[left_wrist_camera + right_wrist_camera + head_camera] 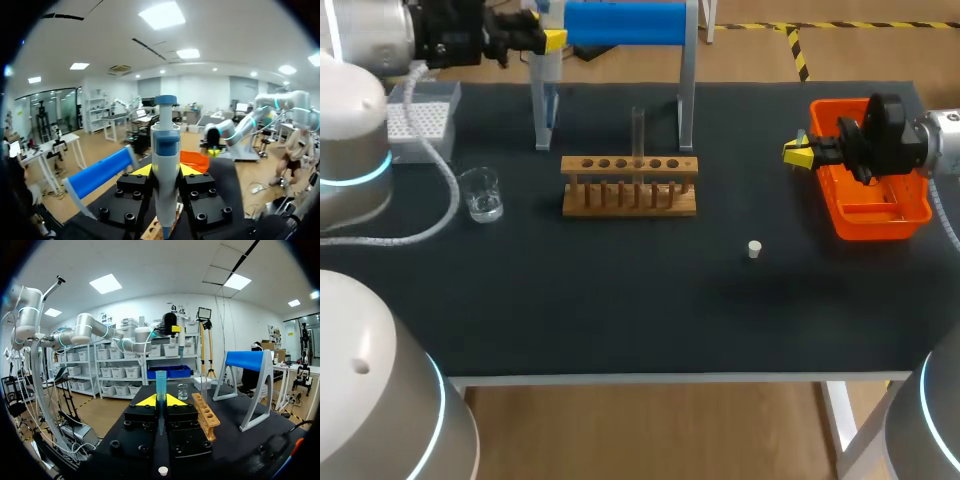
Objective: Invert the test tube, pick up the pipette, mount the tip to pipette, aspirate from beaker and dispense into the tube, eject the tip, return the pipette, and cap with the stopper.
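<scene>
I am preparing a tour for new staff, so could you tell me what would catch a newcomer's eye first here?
The orange bin at the right edge of the table stands out most, with the right gripper beside it, shut on a blue pipette tip. Next comes the blue-topped stand at the back, beside which the left gripper grips the white and blue pipette.

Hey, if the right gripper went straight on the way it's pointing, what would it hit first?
Probably nothing soon: the right gripper, shut on the blue tip, points just beside the wooden rack; the beaker stands farther on, nearly in line. Depth is unclear.
</scene>
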Controlling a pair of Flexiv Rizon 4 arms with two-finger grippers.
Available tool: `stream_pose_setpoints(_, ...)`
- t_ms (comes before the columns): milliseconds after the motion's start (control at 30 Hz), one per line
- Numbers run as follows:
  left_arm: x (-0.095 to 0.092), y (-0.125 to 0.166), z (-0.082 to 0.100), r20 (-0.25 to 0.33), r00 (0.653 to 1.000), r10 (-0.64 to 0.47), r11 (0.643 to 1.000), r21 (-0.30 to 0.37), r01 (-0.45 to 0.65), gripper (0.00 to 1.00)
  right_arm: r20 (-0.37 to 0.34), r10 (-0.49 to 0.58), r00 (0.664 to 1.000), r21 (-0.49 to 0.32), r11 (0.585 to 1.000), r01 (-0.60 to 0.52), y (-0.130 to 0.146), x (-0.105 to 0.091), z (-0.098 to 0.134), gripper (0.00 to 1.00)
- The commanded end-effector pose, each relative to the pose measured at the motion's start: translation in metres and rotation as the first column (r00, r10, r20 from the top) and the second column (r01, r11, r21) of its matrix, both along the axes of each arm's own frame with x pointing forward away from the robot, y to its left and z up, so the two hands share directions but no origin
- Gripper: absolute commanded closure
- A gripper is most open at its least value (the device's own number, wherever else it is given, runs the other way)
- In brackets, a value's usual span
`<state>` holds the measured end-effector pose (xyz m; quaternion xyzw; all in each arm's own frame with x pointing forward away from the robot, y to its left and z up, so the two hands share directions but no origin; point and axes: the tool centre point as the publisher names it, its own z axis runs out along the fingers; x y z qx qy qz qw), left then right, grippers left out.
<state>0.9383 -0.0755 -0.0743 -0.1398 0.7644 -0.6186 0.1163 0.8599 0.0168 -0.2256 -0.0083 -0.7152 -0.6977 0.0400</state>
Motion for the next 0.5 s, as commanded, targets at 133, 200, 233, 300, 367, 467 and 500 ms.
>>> stream_pose_setpoints(133, -0.028, 0.001, 0.005, -0.034, 0.899, -0.437, 0.897, -0.092, 0.433, 1.0, 0.0, 0.001, 1.0, -0.002, 1.0, -0.001, -0.001, 0.0, 0.0, 1.0)
stream_pose_setpoints(200, -0.034, -0.001, 0.008, -0.028, 0.89, -0.456, 0.886, -0.102, 0.451, 1.0, 0.0, 0.001, 1.0, -0.002, 1.0, -0.001, -0.001, 0.0, 0.0, 1.0)
stream_pose_setpoints(233, -0.037, -0.002, 0.009, -0.028, 0.886, -0.464, 0.883, -0.099, 0.459, 1.0, 0.0, 0.001, 1.0, -0.002, 1.0, -0.001, -0.001, 0.0, 0.0, 1.0)
stream_pose_setpoints(300, -0.042, -0.004, 0.01, -0.035, 0.883, -0.468, 0.882, -0.087, 0.463, 1.0, 0.0, 0.001, 1.0, -0.002, 1.0, -0.001, -0.001, 0.0, 0.0, 1.0)
stream_pose_setpoints(367, -0.045, -0.004, 0.011, -0.037, 0.882, -0.47, 0.88, -0.088, 0.466, 1.0, 0.0, 0.001, 1.0, -0.002, 1.0, -0.001, -0.001, 0.0, 0.0, 1.0)
stream_pose_setpoints(467, -0.045, -0.004, 0.011, -0.037, 0.882, -0.47, 0.88, -0.088, 0.466, 1.0, 0.0, 0.001, 1.0, -0.002, 1.0, -0.001, -0.001, 0.0, 0.0, 1.0)
stream_pose_setpoints(500, -0.045, -0.004, 0.011, -0.037, 0.882, -0.47, 0.88, -0.088, 0.466, 1.0, 0.0, 0.001, 1.0, -0.002, 1.0, -0.001, -0.001, 0.0, 0.0, 1.0)
